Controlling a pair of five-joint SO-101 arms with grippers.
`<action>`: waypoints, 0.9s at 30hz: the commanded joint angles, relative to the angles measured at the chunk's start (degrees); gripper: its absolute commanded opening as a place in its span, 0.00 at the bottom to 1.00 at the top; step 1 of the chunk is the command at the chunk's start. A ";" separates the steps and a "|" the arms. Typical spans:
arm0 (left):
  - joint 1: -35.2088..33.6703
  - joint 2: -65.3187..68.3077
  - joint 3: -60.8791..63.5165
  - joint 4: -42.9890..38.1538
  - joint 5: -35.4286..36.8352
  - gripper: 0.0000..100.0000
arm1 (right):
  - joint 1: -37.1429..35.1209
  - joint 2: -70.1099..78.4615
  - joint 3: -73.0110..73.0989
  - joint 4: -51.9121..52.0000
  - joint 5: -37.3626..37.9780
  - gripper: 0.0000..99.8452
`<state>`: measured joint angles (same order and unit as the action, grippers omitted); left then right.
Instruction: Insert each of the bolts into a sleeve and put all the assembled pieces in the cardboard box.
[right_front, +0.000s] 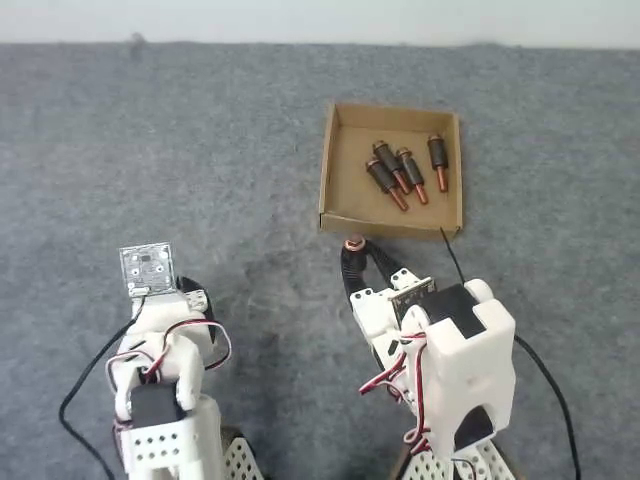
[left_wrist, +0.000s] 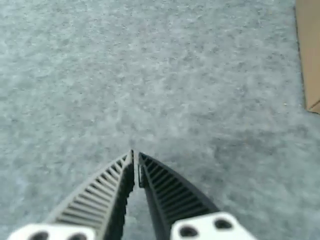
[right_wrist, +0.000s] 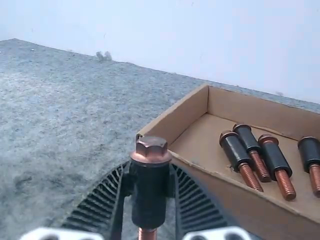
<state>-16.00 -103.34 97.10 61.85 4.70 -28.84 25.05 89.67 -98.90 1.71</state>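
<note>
Bolt (right_wrist: 151, 150) stands upright, clamped within right claw (right_wrist: 149, 174).

A grey, carpeted table (right_front: 150, 130) carries the cardboard box (right_front: 390, 228) toward its far side.

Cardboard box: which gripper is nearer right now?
Right. The right gripper, shut on a sleeved bolt, sits just outside the cardboard box at its near wall; the left gripper, shut, is well off to the side over grey mat.
</note>
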 joint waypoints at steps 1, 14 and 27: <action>-0.62 -0.18 -0.48 0.79 -0.70 0.01 | 1.36 -3.03 1.58 -1.89 0.79 0.01; -0.62 -0.18 -0.48 0.79 -0.70 0.01 | 13.32 -30.64 -0.88 15.96 0.79 0.01; -0.62 -0.18 -0.48 0.79 -0.70 0.01 | 14.11 -52.53 -21.63 65.98 0.79 0.01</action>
<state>-16.26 -103.34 97.10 62.55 4.70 -15.65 -22.42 76.22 -43.96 1.71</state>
